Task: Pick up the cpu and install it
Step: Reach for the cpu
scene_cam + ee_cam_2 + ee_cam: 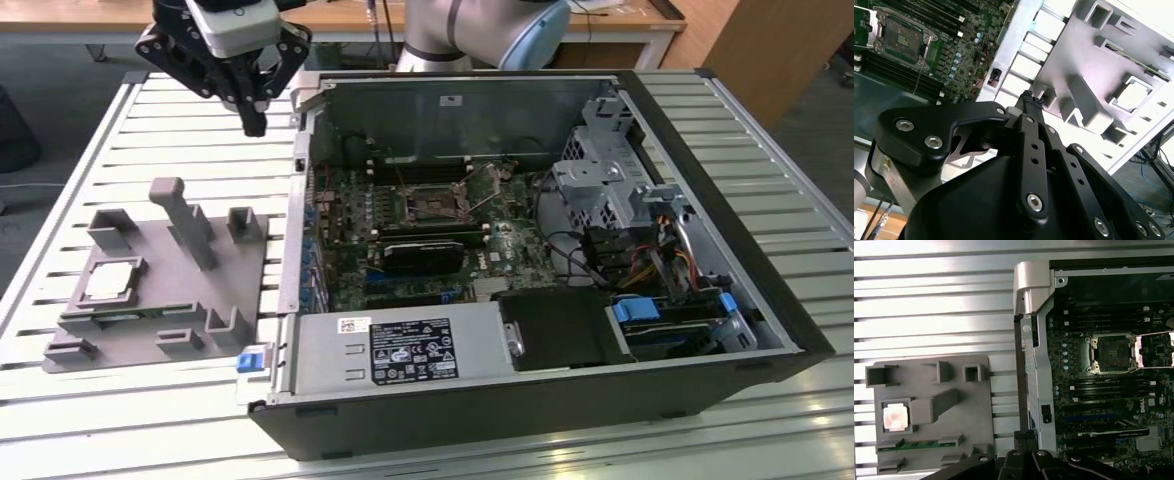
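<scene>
The cpu (110, 283) is a small silvery square chip lying flat in a recess of the grey plastic fixture (167, 290), at the exterior view's left. Both wrist views also show the cpu (895, 417) (1132, 95). My gripper (254, 125) hangs above the slatted table, behind the fixture and beside the case's corner, well apart from the chip. Its fingers are shut together with nothing between them, and their tips meet in both wrist views (1032, 101) (1025, 436). Inside the case, the motherboard's socket (434, 205) (1111, 354) stands open with its metal frame lifted.
The open black computer case (561, 405) lies on its side on the slatted metal table (174, 110), with a black card (424, 255) below the socket. The fixture has upright posts (180, 215) and holds a green memory stick (916, 445). The arm's base (474, 35) stands behind the case.
</scene>
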Available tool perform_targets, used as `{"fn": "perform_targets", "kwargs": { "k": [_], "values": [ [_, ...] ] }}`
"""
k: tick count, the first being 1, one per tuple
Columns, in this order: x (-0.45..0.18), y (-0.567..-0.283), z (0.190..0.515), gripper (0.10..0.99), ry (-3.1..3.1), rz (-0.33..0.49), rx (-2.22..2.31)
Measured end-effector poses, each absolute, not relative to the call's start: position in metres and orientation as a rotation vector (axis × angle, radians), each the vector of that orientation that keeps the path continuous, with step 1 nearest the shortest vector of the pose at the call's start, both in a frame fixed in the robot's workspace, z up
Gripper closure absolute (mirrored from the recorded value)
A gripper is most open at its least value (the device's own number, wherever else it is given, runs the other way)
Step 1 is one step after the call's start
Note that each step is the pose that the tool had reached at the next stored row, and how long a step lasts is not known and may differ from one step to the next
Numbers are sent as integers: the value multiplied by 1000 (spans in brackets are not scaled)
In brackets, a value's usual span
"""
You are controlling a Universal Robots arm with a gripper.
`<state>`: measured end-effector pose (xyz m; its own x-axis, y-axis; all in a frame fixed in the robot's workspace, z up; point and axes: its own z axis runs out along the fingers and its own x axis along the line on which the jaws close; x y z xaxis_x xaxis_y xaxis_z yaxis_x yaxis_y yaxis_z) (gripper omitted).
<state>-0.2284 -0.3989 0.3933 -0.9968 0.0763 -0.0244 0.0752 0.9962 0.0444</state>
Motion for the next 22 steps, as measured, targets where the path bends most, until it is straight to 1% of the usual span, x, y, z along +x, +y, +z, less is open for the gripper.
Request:
{"fn": "perform_targets", "kwargs": {
  "k": [22],
  "values": [
    [-245, -399, 393, 980, 3112, 68, 118]
  ]
}}
